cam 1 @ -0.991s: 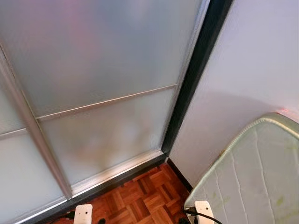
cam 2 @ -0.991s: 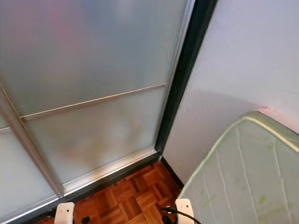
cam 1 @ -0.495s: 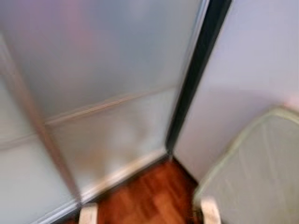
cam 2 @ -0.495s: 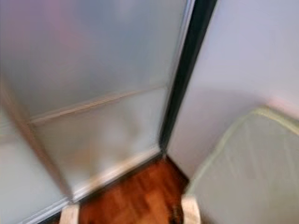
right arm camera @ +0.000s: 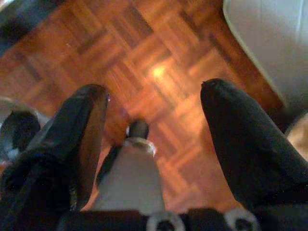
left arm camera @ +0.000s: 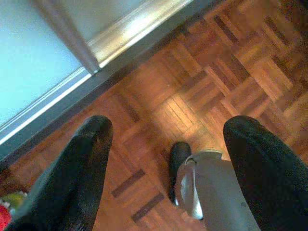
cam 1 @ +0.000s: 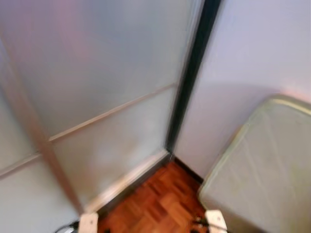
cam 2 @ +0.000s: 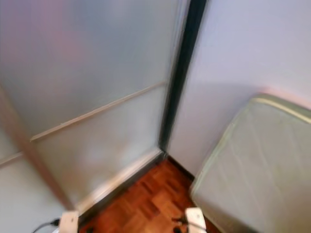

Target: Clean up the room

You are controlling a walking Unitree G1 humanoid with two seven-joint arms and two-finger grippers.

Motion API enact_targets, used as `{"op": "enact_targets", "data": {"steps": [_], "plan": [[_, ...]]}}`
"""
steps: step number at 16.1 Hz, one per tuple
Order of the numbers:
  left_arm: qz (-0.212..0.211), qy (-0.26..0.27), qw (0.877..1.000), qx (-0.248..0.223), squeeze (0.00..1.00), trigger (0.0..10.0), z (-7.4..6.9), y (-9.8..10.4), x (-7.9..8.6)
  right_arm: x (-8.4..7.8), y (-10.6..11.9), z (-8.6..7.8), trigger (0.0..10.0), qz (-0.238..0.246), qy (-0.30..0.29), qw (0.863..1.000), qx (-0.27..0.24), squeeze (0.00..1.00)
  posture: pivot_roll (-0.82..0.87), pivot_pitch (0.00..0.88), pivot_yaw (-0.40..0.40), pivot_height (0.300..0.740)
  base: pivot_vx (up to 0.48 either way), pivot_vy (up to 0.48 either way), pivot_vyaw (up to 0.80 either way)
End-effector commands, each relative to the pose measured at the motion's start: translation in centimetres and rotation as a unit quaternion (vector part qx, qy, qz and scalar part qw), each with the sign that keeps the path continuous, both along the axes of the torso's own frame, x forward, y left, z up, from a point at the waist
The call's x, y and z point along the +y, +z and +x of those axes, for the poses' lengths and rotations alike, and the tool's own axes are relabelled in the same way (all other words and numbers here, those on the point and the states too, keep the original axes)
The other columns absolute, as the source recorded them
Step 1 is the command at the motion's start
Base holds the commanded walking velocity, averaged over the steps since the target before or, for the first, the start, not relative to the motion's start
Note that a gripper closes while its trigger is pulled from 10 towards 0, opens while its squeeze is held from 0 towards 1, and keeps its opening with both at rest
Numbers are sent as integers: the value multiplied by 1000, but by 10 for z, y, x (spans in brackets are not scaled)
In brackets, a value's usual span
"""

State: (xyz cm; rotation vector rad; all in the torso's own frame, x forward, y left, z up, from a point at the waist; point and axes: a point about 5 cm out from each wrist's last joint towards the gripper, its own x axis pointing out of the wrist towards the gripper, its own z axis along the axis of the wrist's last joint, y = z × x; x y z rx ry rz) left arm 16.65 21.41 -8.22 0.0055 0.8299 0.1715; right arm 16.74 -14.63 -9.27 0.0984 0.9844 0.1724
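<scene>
Both the left gripper (left arm camera: 166, 139) and right gripper (right arm camera: 154, 120) hang wide open and empty above the wooden floor (cam 1: 160, 204) beside the mattress (cam 1: 262, 165); tidying seems, through blur, hardly begun.

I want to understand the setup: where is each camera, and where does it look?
Head eyes: forward and down at the frosted door, wall, mattress; wrist tops at the bottom edge.
Left wrist: along the open left gripper at the parquet and door track.
Right wrist: along the open right gripper at parquet, mattress corner.
All share the parquet.
</scene>
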Motion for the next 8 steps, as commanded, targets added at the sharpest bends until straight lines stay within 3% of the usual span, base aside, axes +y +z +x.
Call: {"op": "enact_targets", "data": {"steps": [1,8], "plan": [[-6,-4,1000,4,0,10000,0,-1,-5,-6,2,5,10000,-6,-5,1000,-6,0,175,0,-131,740,0,0,-756],[-6,-13,1000,6,0,10000,1,-1,-6,-5,2,4,10000,-7,-6,1000,-4,0,166,0,-122,740,0,0,-756]]}}
